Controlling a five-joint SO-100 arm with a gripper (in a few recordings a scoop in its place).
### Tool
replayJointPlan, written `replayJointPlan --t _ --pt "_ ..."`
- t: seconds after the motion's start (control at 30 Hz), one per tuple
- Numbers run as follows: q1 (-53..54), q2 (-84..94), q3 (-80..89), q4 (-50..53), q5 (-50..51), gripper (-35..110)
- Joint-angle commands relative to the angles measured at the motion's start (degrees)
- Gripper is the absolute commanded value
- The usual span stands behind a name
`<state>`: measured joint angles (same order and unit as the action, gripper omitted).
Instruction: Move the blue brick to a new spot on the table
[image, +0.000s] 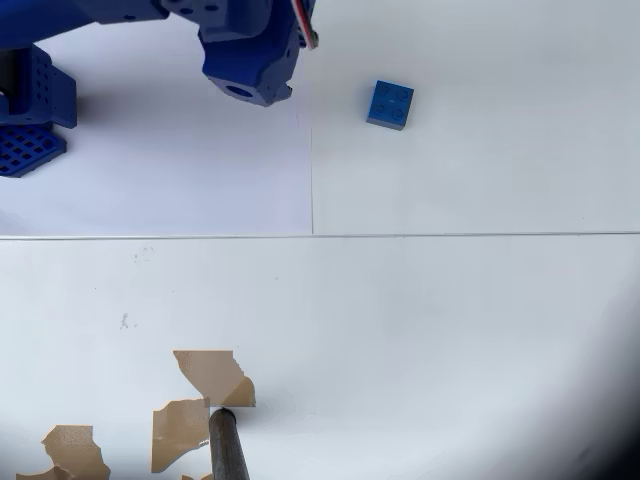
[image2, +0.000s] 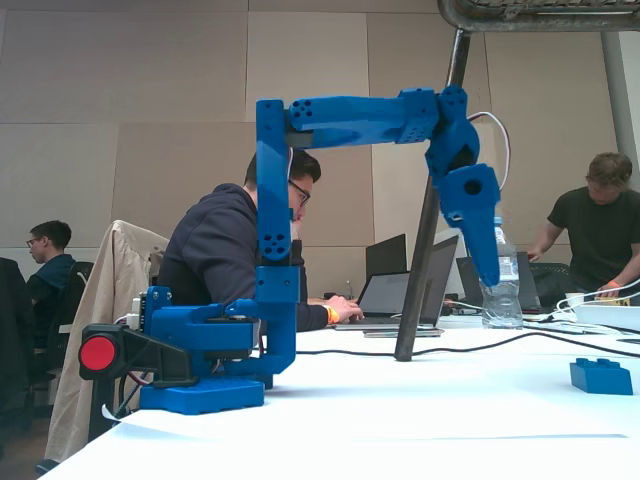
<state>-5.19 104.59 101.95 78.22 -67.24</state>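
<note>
The blue brick (image: 390, 104) lies flat on the white table (image: 450, 330), studs up, near the far edge in the overhead view. In the fixed view the brick (image2: 601, 376) sits at the right edge of the table (image2: 400, 420). My gripper (image2: 490, 268) hangs high above the table, pointing down, its fingers partly open with nothing between them. It is to the left of the brick and well clear of it. From overhead the gripper (image: 252, 75) shows as a blue block left of the brick.
My arm's base (image: 30, 120) stands at the top left. A black pole (image: 228, 448) rises from the near edge among brown torn patches (image: 212, 375). In the fixed view a black cable (image2: 480, 349), laptops, a bottle (image2: 502, 285) and people sit behind the table.
</note>
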Motion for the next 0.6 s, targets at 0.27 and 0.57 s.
replayJointPlan --t 0.27,0.57 --pt "2.37 60.47 56.16 -9.93 -9.23 0" --pt "4.04 86.04 73.3 -2.9 -13.18 0"
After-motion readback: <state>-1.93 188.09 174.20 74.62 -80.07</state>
